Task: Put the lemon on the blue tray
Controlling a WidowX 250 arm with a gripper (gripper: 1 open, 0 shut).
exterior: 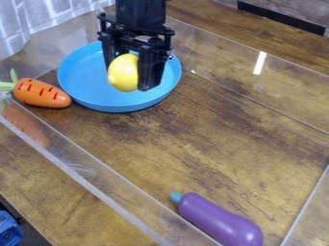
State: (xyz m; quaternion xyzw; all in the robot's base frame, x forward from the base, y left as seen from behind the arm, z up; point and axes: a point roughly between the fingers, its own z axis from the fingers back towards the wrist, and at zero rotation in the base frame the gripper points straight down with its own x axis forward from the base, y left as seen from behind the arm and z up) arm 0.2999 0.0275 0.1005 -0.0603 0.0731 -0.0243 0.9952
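Note:
The lemon is a small yellow oval held between the black fingers of my gripper, which is shut on it. It hangs over the right half of the blue tray, a round light-blue plate at the upper left of the table. Whether the lemon touches the tray's floor cannot be told from this view. The arm comes down from the top edge and hides the tray's far rim.
An orange carrot with a green top lies just left of the tray. A purple eggplant rests near the front right. Clear acrylic walls fence in the wooden table.

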